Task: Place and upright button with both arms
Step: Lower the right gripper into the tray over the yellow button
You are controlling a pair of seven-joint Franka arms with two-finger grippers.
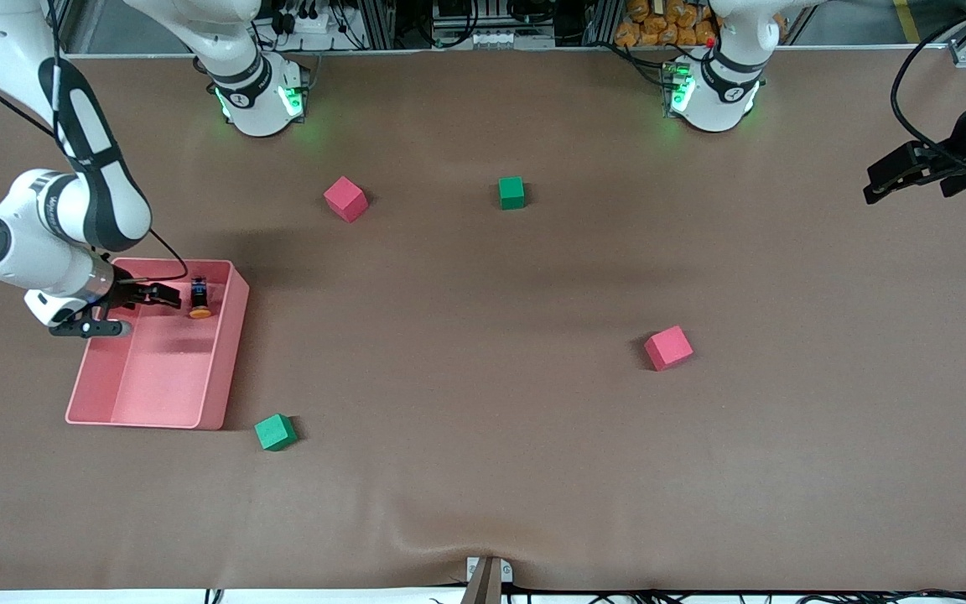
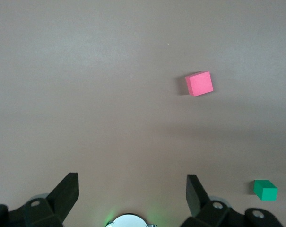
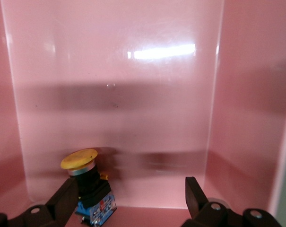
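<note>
From my seat at the front camera, nearest me is a green cube (image 1: 274, 432) just off the pink tray's (image 1: 223, 369) corner. Inside the tray, at the end farther from me, lies the button (image 1: 199, 299). It is tipped over, not upright: its orange cap points toward 6 o'clock in the front view, the black-and-blue body toward 12, so its long axis runs near-far.

The right gripper (image 1: 166, 294) is down in the tray with its fingers spread wide and nothing between them. The button sits at its 3 o'clock in the front view, just beside the fingertips; whether one finger touches it I cannot tell. In the right wrist view the button (image 3: 89, 187) lies partly behind one finger (image 3: 65, 198), off-centre in the gap.

The right arm is clearly the nearer one. I judge the grasp needs centring first.

The left gripper (image 1: 890, 178) waits, spread and empty, over the left arm's end of the table, well apart.
</note>
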